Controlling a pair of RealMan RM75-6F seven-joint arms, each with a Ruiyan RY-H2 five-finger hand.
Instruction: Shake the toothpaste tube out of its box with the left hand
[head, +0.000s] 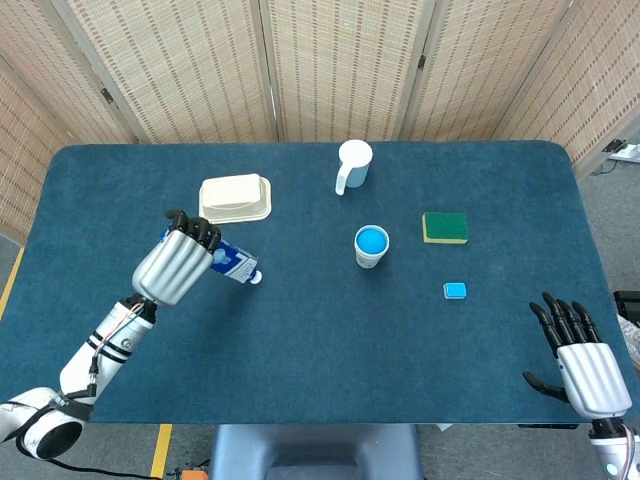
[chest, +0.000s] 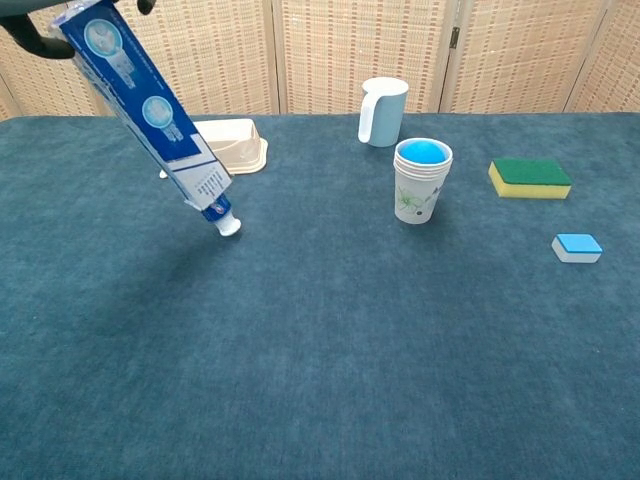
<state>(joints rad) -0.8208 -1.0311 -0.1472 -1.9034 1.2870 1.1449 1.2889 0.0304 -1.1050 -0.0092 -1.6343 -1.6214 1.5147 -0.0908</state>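
My left hand (head: 180, 262) grips the upper end of the blue toothpaste box (chest: 145, 105), holding it steeply tilted above the table with its open end down and to the right. The white cap of the toothpaste tube (chest: 228, 225) pokes out of that lower end. In the head view the box (head: 232, 264) sticks out to the right of my hand, with the cap (head: 255, 277) at its tip. In the chest view only dark fingertips of the left hand (chest: 40, 30) appear at the top left corner. My right hand (head: 582, 362) rests open near the table's front right edge, holding nothing.
A cream lidded container (head: 235, 198) lies just behind the box. A white pitcher (head: 353, 165) stands at the back centre. A paper cup with a blue lid (head: 371, 245), a green and yellow sponge (head: 445, 227) and a small blue block (head: 455, 290) sit to the right.
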